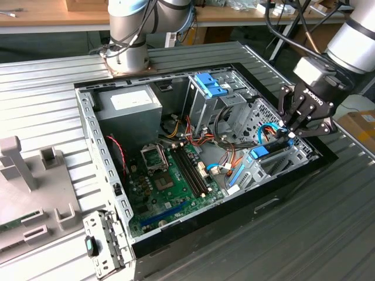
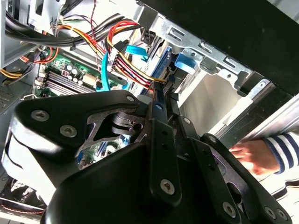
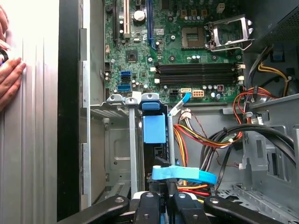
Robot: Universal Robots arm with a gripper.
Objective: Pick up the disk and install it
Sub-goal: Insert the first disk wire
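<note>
- Your gripper (image 1: 291,130) sits at the right of the exterior view, over the right-hand end of the open computer case (image 1: 88,120), with its black fingers pointing down into the metal drive bay (image 1: 281,158).
- The fingers are drawn together on the disk (image 1: 262,151); in the first wrist view you see them at the bottom middle of the frame, pinched on the thin upper edge of the disk (image 3: 154,129), which stands on edge in the bay slot.
- The disk's blue plastic frame shows as a blue tab at the middle of the first wrist view, between the grey slot walls (image 3: 133,140).
- In the second wrist view, the gripper (image 2: 159,105) takes up the lower half of the frame, and the blue edge of the disk (image 2: 164,65) runs up from the fingertips toward the bay's silver rail (image 2: 205,53).
- A light-blue flat cable (image 3: 184,175) loops just beside the fingers, next to a bundle of red, orange and yellow wires (image 3: 196,140).
- The green circuit board (image 1: 167,175) lies on the case floor at the middle of the exterior view, with the grey power box (image 1: 130,102) at the upper left of the case.
- A person's hand (image 3: 8,79) rests on the ribbed metal table (image 3: 32,140) at the left edge of the first wrist view; in the second wrist view, the hand (image 2: 250,154) with a striped sleeve (image 2: 282,151) appears at the right edge.
- A blue bracket (image 1: 210,88) sits atop the upright cage at the upper middle of the exterior view.
</note>
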